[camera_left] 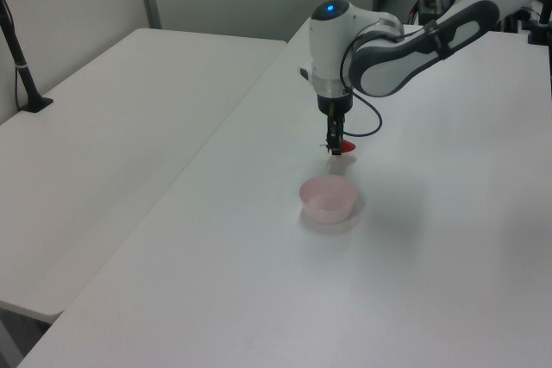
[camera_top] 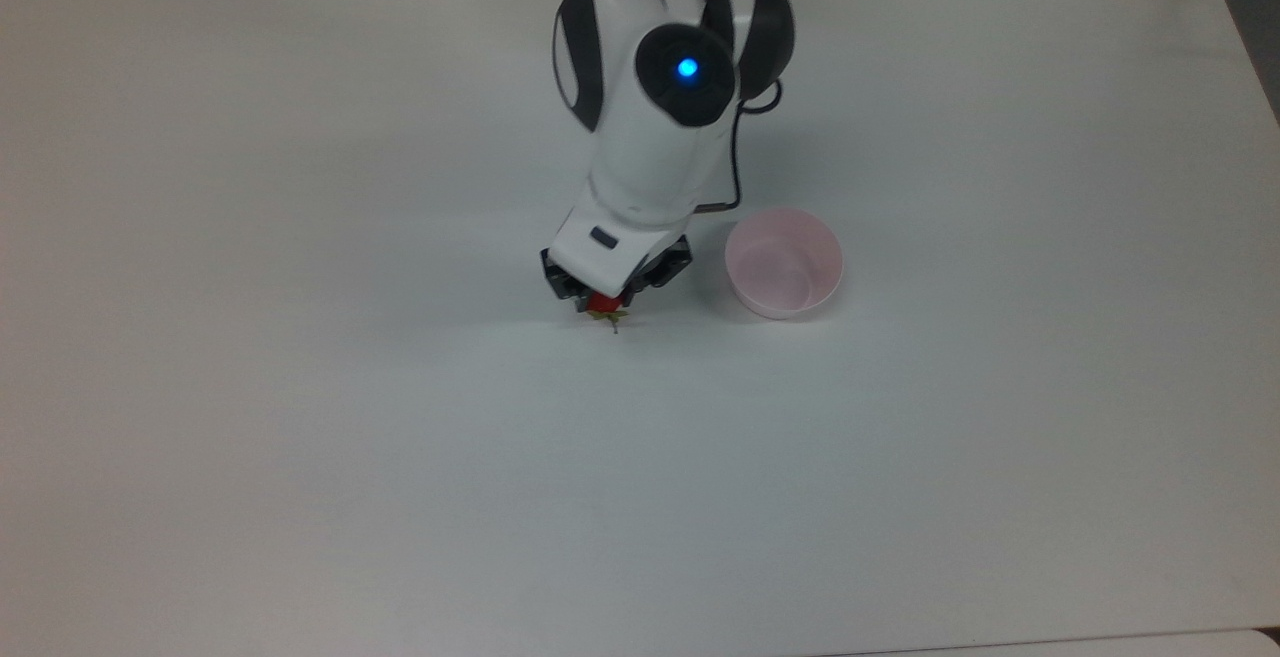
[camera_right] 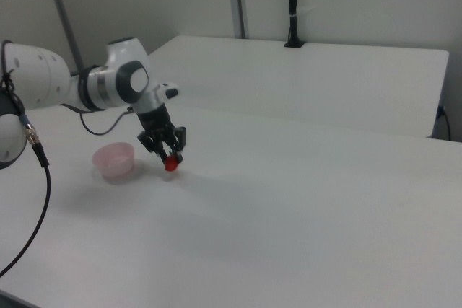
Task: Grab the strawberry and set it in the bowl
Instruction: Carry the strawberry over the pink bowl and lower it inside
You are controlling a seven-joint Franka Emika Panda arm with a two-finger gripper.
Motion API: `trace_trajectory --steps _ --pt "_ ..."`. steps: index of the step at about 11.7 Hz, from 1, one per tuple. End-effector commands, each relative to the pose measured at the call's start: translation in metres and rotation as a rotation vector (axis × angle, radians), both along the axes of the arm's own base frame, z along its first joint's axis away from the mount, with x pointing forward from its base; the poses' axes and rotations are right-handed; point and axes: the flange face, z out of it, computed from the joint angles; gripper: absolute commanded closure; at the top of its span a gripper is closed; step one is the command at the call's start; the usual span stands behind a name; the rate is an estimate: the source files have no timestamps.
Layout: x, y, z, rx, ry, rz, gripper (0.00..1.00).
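Observation:
The strawberry [camera_top: 602, 305] is a small red fruit with a green stem, held between the fingers of my gripper [camera_top: 606, 303], which is shut on it. In the right view the strawberry [camera_right: 170, 164] hangs just above the white table, under my gripper [camera_right: 170, 161]. In the left view the strawberry [camera_left: 346, 146] shows red beside the gripper [camera_left: 334, 147]. The pale pink bowl [camera_top: 784, 262] stands upright and empty on the top view's right of the gripper, about a bowl's width away. The bowl [camera_right: 115, 160] lies on the right view's left of the fruit; in the left view the bowl [camera_left: 328, 199] sits nearer the camera.
A black cable [camera_top: 733, 152] loops from the arm's wrist above the bowl. A second white table [camera_right: 303, 81] stands beyond a gap, with a black post [camera_right: 291, 5] on it. Open tabletop [camera_top: 640, 497] stretches all around.

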Motion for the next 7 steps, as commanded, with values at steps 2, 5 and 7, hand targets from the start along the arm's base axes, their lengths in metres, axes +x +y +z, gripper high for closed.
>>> trace_trajectory --steps 2,5,7 --pt "-0.029 0.109 0.067 0.033 -0.103 -0.07 0.67" --pt "-0.05 0.168 0.047 0.029 -0.109 -0.107 0.61" --pt "-0.052 0.173 0.038 0.027 -0.102 -0.124 0.55"
